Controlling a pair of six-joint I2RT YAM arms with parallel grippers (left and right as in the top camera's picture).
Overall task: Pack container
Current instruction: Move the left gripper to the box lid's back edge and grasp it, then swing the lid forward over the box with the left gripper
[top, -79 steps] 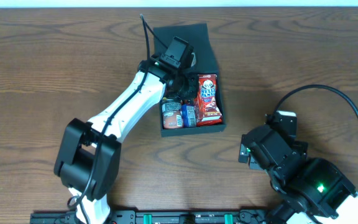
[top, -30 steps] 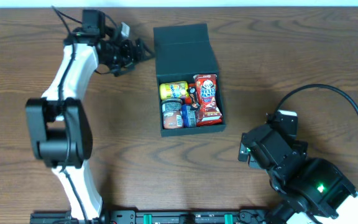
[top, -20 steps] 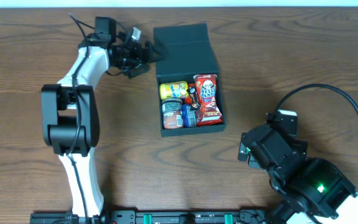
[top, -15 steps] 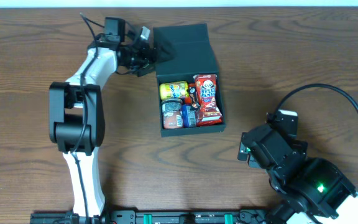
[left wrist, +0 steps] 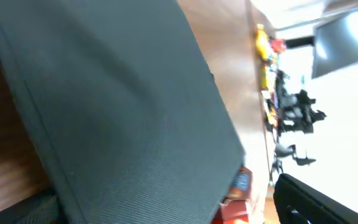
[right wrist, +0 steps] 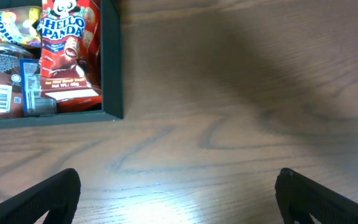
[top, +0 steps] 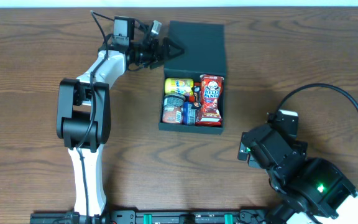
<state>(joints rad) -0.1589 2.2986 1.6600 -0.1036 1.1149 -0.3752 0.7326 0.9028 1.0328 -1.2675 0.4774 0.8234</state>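
Overhead view: how is the left claw (top: 168,50)?
Jaws spread, gripping nothing. The lid (top: 199,48) of the container (top: 190,126) lies right at its tips, with the snacks (top: 211,98) beyond it.
And its wrist view?
The lid fills the space ahead, between the fingers.
The right claw (right wrist: 178,182)?
Also gaping, over the table (right wrist: 241,93). The container's corner sits ahead to its left, not touching.

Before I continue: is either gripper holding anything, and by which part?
Right gripper: nothing. Left gripper meets the left edge of the flap lid of the dark teal cardboard container, jaws spread; it holds nothing.
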